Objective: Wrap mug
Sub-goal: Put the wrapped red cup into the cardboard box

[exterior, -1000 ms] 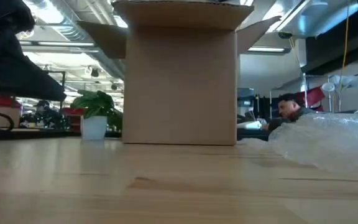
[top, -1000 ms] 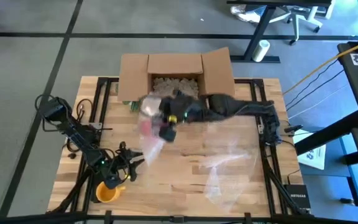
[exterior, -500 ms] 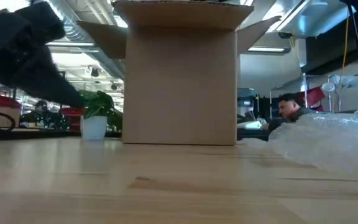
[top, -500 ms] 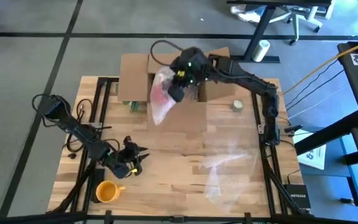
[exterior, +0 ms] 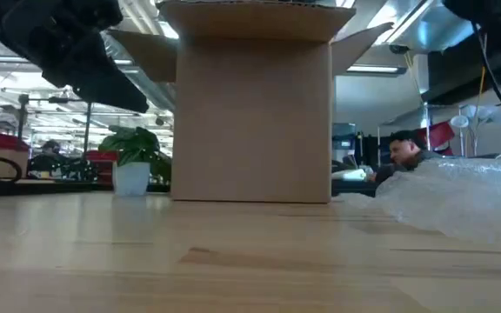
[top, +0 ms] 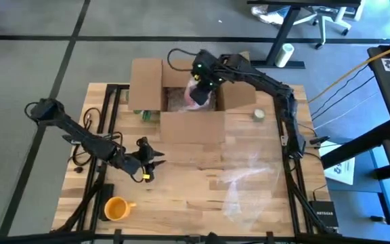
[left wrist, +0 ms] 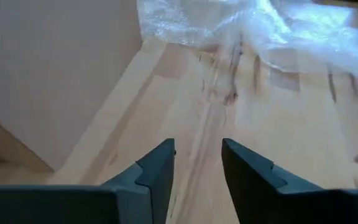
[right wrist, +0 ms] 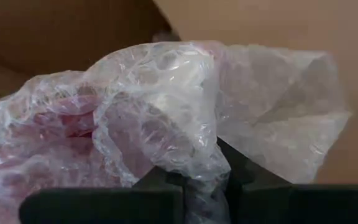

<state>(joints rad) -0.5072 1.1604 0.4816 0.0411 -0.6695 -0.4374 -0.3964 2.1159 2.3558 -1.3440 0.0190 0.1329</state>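
Right gripper [top: 200, 87], from above, grips our bubble-wrapped mug [top: 196, 95] over the open cardboard box [top: 181, 129] at the table's far side; we judge it should be lowered in and released next. Left gripper [top: 146, 169] waits near-left, fingers [left wrist: 157, 171] parted and empty. Level with the table, the box wall hides the bundle. Right wrist shows pink through wrap [right wrist: 129, 124]; the mug's shape is unclear.

One box [top: 189, 125], two mugs [top: 116, 209] [top: 198, 95], one tape roll [top: 258, 114].
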